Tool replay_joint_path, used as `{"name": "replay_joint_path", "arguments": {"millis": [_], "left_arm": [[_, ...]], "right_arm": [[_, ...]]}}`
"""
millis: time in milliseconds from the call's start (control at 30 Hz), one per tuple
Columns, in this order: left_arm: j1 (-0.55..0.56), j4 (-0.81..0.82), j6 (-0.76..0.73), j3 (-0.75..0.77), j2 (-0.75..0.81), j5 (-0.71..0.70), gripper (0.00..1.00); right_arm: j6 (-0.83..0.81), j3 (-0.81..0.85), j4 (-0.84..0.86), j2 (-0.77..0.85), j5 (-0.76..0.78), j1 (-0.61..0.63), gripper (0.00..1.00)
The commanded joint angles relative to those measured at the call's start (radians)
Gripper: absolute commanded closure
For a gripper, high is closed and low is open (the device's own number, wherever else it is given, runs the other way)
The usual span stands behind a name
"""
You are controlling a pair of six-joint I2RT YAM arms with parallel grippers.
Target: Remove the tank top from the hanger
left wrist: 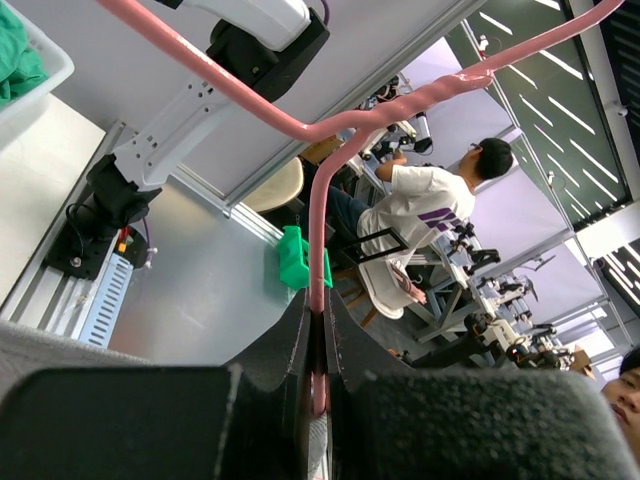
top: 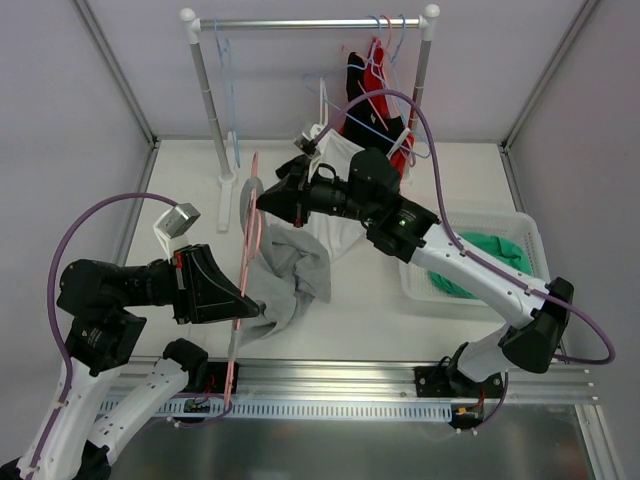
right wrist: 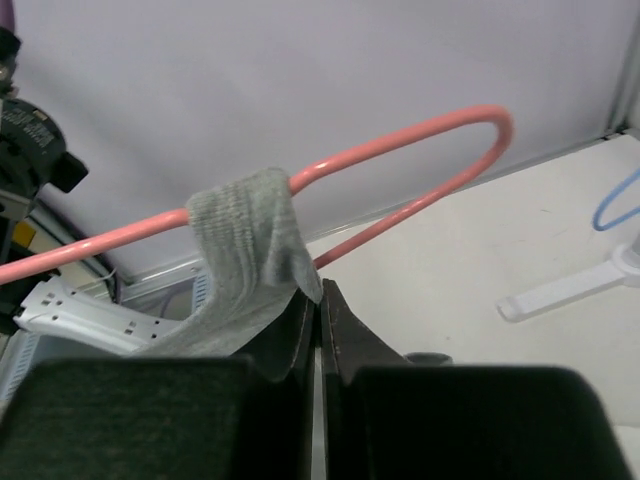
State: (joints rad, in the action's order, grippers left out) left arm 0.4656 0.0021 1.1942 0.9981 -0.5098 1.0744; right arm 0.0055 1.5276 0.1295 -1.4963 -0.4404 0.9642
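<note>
Tank top [top: 290, 270]: grey, bunched, hanging off the pink hanger [top: 247, 250] over the table [top: 380, 320], in front of the clothes rack [top: 310, 22] on the arm-base side, below the rack's left post. It is not off the hanger: in the right wrist view one strap [right wrist: 245, 215] is looped over the hanger wire next to its curved end. The hanger sits tilted, its far end pointing toward the rack's left post and its near end toward the arm bases. R gripper [top: 262, 203], just in front of the rack's mid-span: jaws closed, tips pinching the strap's lower fold right under the wire, with the rest of the fabric running down the side of one finger [right wrist: 270, 345]. L gripper [top: 258, 312], further from the rack, at the garment's near edge: jaws clamped on the hanger's pink wire, which the left wrist view shows wedged between the two fingers [left wrist: 270, 360]. A white garment [top: 335, 225] lies under the R arm, in front of the rack's right half. Red and black garments [top: 372, 85] hang at the rack's right end; a blue hanger [top: 225, 60] hangs at its left end. A white basket [top: 530, 235] holding a green garment [top: 490, 250] sits front-right of the rack's right post.
</note>
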Motion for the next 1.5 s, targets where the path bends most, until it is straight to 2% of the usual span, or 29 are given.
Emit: {"name": "replay_joint_path", "arguments": {"millis": [0, 100, 300, 467, 667, 800, 1033, 1067, 1200, 1333, 1467], "left_arm": [[0.007, 0.047, 0.019, 0.014, 0.020, 0.025, 1.00], [0.007, 0.047, 0.033, -0.003, 0.033, 0.025, 1.00], [0.007, 0.047, 0.057, -0.018, 0.036, 0.029, 1.00], [0.007, 0.047, 0.047, 0.069, 0.025, 0.041, 1.00], [0.007, 0.047, -0.002, 0.207, -0.016, 0.052, 1.00], [0.007, 0.049, -0.012, 0.273, -0.103, 0.076, 1.00], [0.008, 0.049, -0.013, 0.192, -0.133, 0.075, 1.00], [0.007, 0.049, -0.012, 0.182, -0.128, 0.071, 1.00], [0.011, 0.049, -0.005, 0.148, -0.098, 0.059, 1.00], [0.016, 0.050, -0.004, 0.149, -0.090, 0.053, 1.00], [0.018, 0.050, -0.015, 0.157, -0.107, 0.050, 1.00]], "right_arm": [[-0.039, -0.014, 0.074, 0.086, 0.162, -0.022, 1.00], [-0.019, 0.012, 0.061, 0.111, 0.294, -0.099, 1.00], [0.008, 0.251, -0.077, 0.000, 0.273, -0.194, 1.00], [-0.022, 0.377, -0.206, -0.103, 0.305, -0.220, 1.00], [-0.022, 0.358, -0.266, -0.117, 0.172, -0.229, 1.00], [-0.039, 0.362, -0.307, -0.104, 0.202, -0.237, 1.00], [-0.007, 0.430, -0.332, -0.079, 0.223, -0.332, 1.00], [0.043, 0.439, -0.330, -0.084, 0.220, -0.349, 1.00], [0.135, 0.532, -0.341, -0.163, 0.145, -0.427, 1.00], [0.192, 0.652, -0.373, -0.278, 0.069, -0.441, 1.00], [0.240, 0.698, -0.387, -0.357, 0.002, -0.432, 1.00]]}}
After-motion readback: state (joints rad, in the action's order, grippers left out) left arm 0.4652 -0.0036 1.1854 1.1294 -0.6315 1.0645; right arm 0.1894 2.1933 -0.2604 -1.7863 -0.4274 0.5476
